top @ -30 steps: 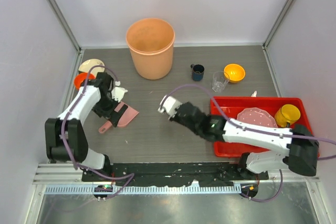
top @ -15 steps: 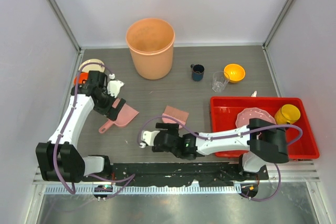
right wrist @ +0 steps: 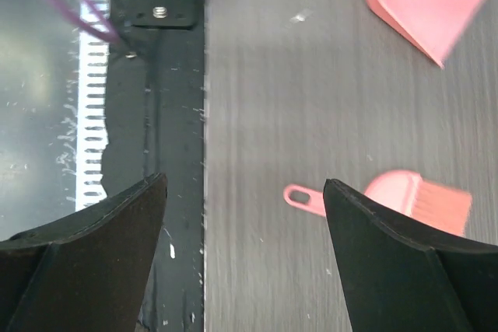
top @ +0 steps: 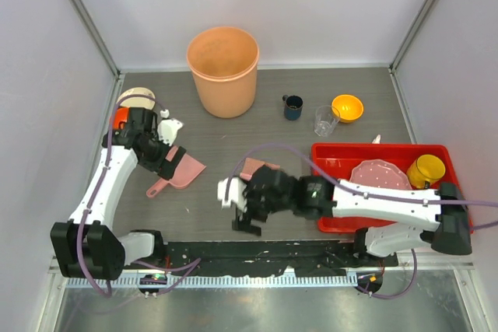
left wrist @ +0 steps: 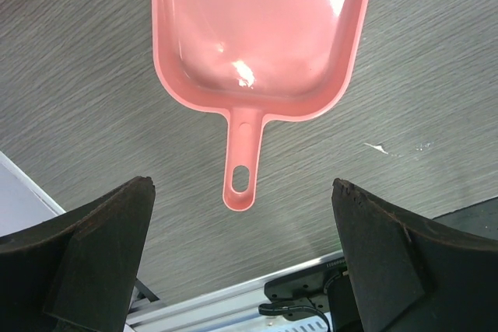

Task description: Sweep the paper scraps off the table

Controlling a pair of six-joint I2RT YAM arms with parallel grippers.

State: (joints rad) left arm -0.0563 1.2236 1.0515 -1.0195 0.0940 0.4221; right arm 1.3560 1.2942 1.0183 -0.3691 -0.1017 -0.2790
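Observation:
No paper scraps show in any view; the dark wood-grain table (top: 233,134) carries only tiny white flecks (left wrist: 377,148). A pink dustpan (top: 183,170) lies at the left, and its handle (left wrist: 241,169) points toward me in the left wrist view. My left gripper (top: 162,155) (left wrist: 241,184) hovers open well above that handle end. A pink brush (top: 258,167) (right wrist: 420,201) lies mid-table, partly under the right arm. My right gripper (top: 243,211) (right wrist: 243,180) is open and empty, high over the table near its front rail.
An orange bucket (top: 223,68) stands at the back. A dark mug (top: 293,106), a clear glass (top: 325,120) and an orange bowl (top: 347,106) sit back right. The red tray (top: 389,148) holds a pink plate (top: 379,172) and a yellow cup (top: 426,169). Bowls (top: 128,106) sit far left.
My right gripper went from shut to open, leaving the pink brush on the table, and swung toward the front edge. The left gripper stayed open by the dustpan.

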